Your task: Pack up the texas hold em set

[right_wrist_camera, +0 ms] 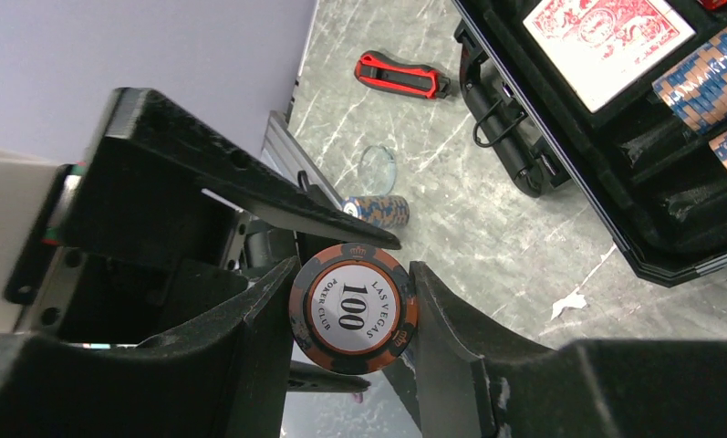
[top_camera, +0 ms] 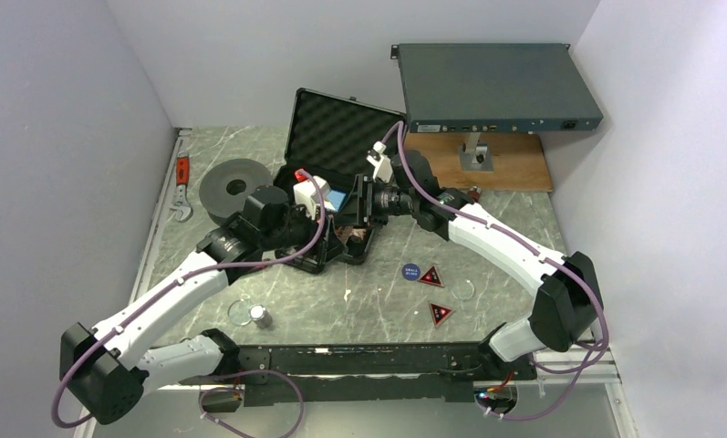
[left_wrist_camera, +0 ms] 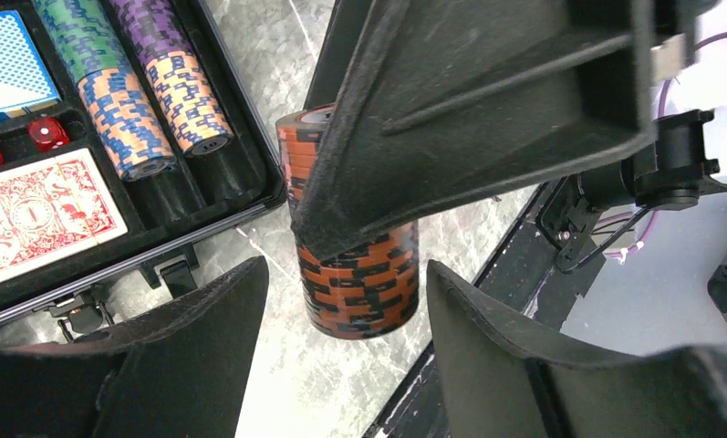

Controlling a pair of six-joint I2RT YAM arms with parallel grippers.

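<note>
The black briefcase (top_camera: 297,137) lies open at the table's middle with its foam lid up. In the left wrist view its tray (left_wrist_camera: 250,173) holds a blue deck (left_wrist_camera: 8,59), a red deck (left_wrist_camera: 36,214), red dice (left_wrist_camera: 47,134) and striped chip stacks (left_wrist_camera: 113,91). My right gripper (right_wrist_camera: 355,269) is shut on an orange-black chip stack (right_wrist_camera: 353,307) and holds it above the table beside the case's front corner. My left gripper (left_wrist_camera: 346,274) is open, with its fingers either side of that stack (left_wrist_camera: 364,283) and apart from it. A blue button (top_camera: 410,271) and two red-black triangles (top_camera: 431,276) lie on the table.
A grey rack-mount box (top_camera: 496,87) stands on a wooden board (top_camera: 514,169) at the back right. A dark grey spool (top_camera: 234,187) and a red-handled tool (top_camera: 182,170) lie at the left. A small blue-orange chip stack (right_wrist_camera: 378,210) and a clear disc (right_wrist_camera: 378,167) lie near the front.
</note>
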